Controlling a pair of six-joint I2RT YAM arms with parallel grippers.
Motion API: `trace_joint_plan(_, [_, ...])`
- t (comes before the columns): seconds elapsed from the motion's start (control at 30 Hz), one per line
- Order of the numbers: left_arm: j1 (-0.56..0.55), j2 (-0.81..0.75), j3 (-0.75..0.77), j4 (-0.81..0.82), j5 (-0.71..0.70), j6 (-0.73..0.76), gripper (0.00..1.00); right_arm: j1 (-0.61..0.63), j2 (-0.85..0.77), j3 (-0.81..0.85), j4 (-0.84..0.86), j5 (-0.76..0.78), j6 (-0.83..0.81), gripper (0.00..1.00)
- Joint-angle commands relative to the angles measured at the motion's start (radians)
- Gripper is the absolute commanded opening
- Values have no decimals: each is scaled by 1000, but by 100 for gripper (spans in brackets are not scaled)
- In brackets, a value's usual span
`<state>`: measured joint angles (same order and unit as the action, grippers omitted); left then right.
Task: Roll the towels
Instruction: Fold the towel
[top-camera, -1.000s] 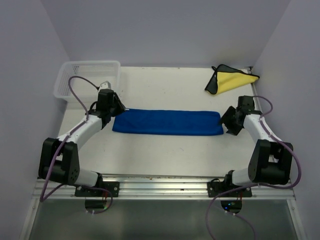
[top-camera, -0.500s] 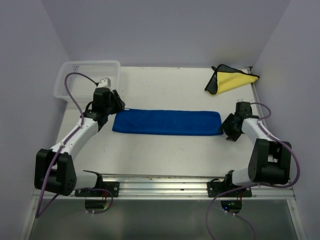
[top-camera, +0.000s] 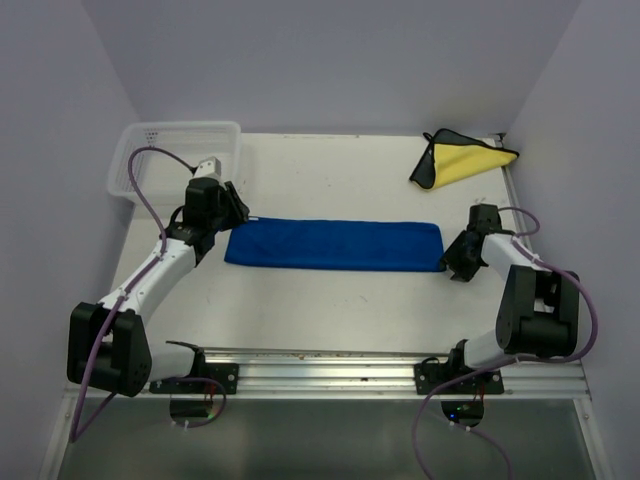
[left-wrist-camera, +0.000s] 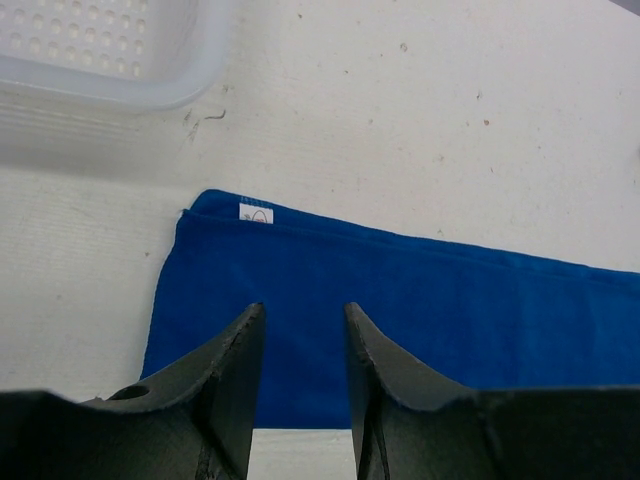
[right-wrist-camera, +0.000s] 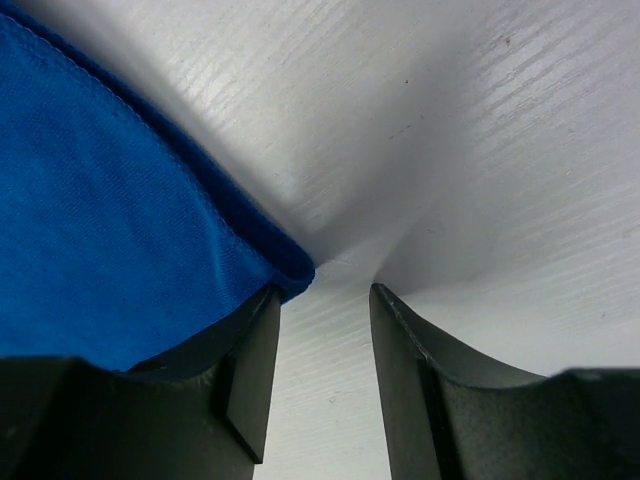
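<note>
The blue towel (top-camera: 335, 245) lies flat as a long folded strip across the middle of the table. The yellow towel (top-camera: 465, 160), edged in black, sits folded at the back right corner. My left gripper (top-camera: 228, 212) hovers at the strip's left end. In the left wrist view it (left-wrist-camera: 300, 315) is open, with blue cloth (left-wrist-camera: 420, 310) showing between and beyond the fingers. My right gripper (top-camera: 452, 258) is low at the strip's right end. Seen from the right wrist, it (right-wrist-camera: 325, 295) is open with bare table in its gap. The towel's corner (right-wrist-camera: 285, 268) touches the left fingertip (right-wrist-camera: 255, 340).
A white mesh basket (top-camera: 140, 170) stands at the back left, close behind my left gripper, and its rim (left-wrist-camera: 150, 95) shows in the left wrist view. Walls close in the table at the back and on both sides.
My right gripper has narrowed its jaws and come down against the blue towel's right corner. My left gripper rose slightly at the left end. Neither towel has moved.
</note>
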<state>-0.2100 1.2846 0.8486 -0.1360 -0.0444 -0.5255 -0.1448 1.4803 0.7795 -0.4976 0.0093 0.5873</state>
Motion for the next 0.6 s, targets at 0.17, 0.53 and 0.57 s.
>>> trace_joint_plan(0.17, [0, -27, 0, 27, 3, 36, 41, -4, 15, -17, 54, 9, 16, 36])
trace_joint_plan(0.53, [-2, -27, -3, 29, 12, 39, 41, -7, 54, -17, 76, 6, 13, 15])
trace_joint_plan(0.57, [-3, -28, -3, 27, 12, 39, 41, -9, 70, 7, 68, 12, 6, 15])
